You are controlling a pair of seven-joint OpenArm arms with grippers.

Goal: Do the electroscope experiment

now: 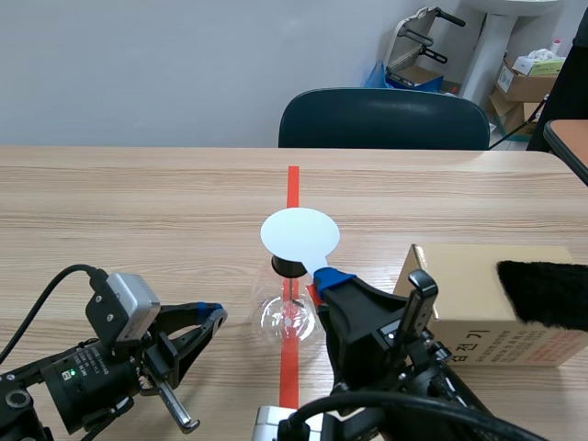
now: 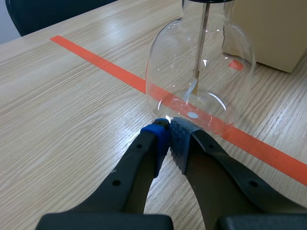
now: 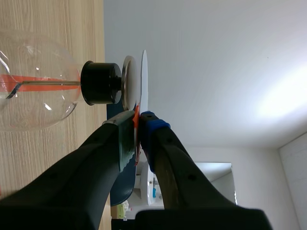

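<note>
The electroscope is a clear glass flask (image 1: 289, 319) (image 2: 201, 81) (image 3: 29, 81) with a black stopper (image 3: 100, 82), a metal top plate (image 3: 128, 81) and a rod with a foil leaf inside. It stands on the red tape line at mid-table. A white disc (image 1: 299, 234) (image 3: 144, 79) sits flat over the top plate. My right gripper (image 1: 331, 276) (image 3: 136, 127) is shut on the disc's thin edge tab. A little above the table on the flask's left side, my left gripper (image 1: 213, 317) (image 2: 170, 132) is shut on nothing, with its tips just short of the flask.
A cardboard box (image 1: 487, 303) (image 2: 268, 28) stands right of the flask, with a black fur piece (image 1: 544, 294) lying over its right end. A dark chair (image 1: 381, 119) is at the far table edge. Shelves and boxes stand in the back right corner.
</note>
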